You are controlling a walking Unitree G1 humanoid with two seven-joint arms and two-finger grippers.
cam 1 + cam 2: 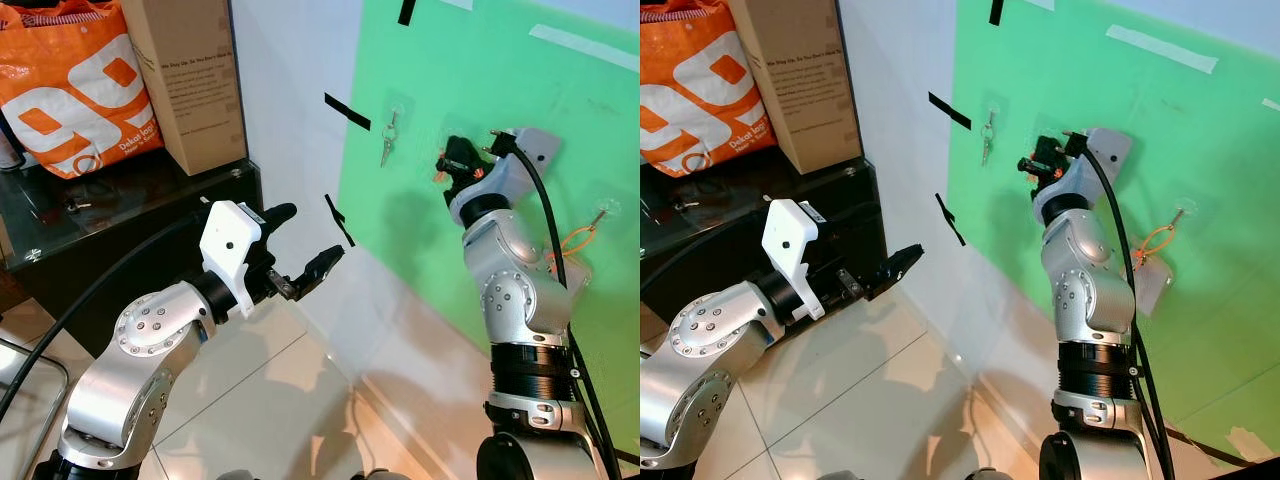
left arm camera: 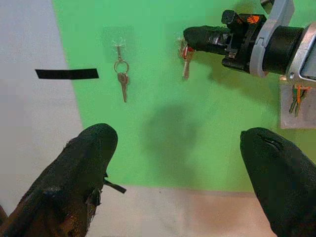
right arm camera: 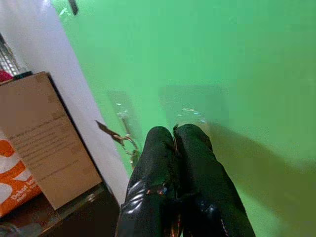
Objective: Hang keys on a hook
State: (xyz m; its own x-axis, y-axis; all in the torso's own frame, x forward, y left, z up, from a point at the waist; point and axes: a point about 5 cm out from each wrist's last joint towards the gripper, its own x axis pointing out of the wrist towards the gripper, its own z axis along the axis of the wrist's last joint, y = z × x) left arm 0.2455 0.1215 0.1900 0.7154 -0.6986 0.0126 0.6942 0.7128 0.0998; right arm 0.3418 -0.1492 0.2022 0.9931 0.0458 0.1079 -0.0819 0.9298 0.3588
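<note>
The right gripper reaches up to the green wall, fingers pinched together on a set of keys at a clear hook. The left gripper hovers lower, fingers spread, empty. Another key hangs just beside them.

a green sheet covers the white wall at 1 o'clock; glossy pale floor tiles lie at 6, a black cabinet at 10.
</note>
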